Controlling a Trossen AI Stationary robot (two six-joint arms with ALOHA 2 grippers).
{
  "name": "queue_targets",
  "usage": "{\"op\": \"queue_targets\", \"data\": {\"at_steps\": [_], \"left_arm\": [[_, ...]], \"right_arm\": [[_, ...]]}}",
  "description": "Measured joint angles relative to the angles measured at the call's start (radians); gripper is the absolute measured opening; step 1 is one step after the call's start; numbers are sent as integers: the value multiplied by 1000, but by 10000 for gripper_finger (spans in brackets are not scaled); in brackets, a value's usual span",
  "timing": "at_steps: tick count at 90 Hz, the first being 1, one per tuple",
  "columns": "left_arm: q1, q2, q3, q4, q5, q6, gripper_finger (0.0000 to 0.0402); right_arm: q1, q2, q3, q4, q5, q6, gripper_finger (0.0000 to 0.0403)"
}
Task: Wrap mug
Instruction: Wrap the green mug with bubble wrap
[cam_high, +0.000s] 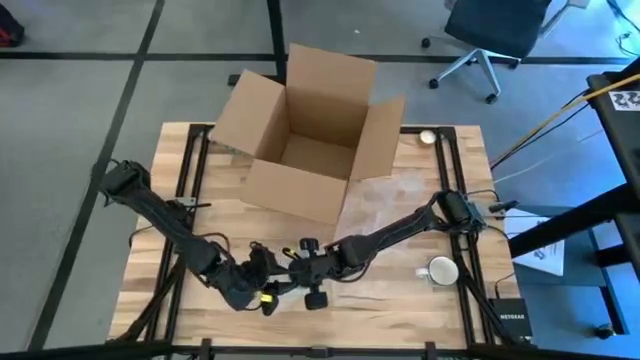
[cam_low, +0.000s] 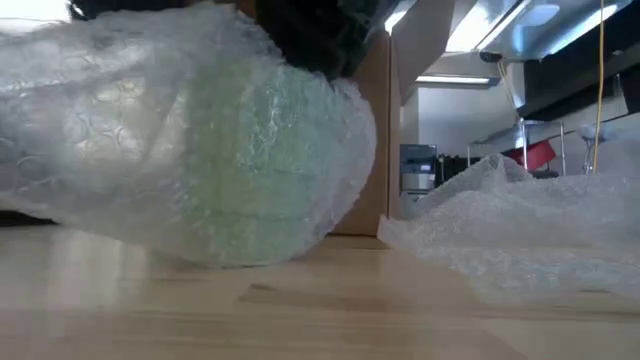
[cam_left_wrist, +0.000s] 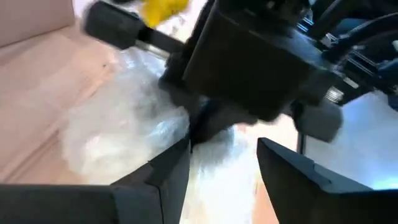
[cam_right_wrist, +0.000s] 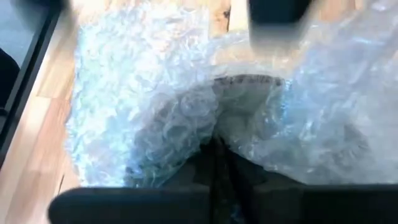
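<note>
Bundle (cam_low: 200, 150) near front edge; left gripper (cam_left_wrist: 221, 155) apart, right gripper (cam_right_wrist: 217, 165) clamped on wrap.

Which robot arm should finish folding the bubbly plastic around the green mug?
Probably the right arm. Its tool looks pinched shut on the bubble wrap covering the mug. The left tool is open just beside it.

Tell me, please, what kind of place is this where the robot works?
Probably a robotics lab or an office workroom. A wooden table stands on a hard grey floor, with a rolling office chair behind it, and cables and a network device at the table's edge. An open cardboard box suggests a packing trial.
</note>
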Motion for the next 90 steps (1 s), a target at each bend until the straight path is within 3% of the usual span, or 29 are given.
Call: {"op": "queue_targets", "data": {"at_steps": [12, 18, 26, 38, 58, 69, 90], "left_arm": [[-51, -68, 1, -227, -101, -149, 170], [-75, -68, -6, -345, -176, -258, 170], [-85, -45, -63, -411, -200, -368, 170], [-61, 6, -161, -195, -211, -374, 170], [-3, 45, -187, 301, -194, 23, 170], [8, 45, -187, 384, -185, 116, 170], [52, 135, -184, 347, -131, 56, 170]], "right_arm": [[0, 1, -1, -3, 1, -2, 1], [0, 1, -1, 1, 2, -11, 1], [0, 3, 8, -4, 2, -26, 1], [0, 6, 22, -6, 3, -29, 1], [0, 9, 40, -13, 1, -51, 1], [0, 9, 42, -11, 2, -52, 1], [-1, 7, 42, -10, 0, -49, 0]]}}
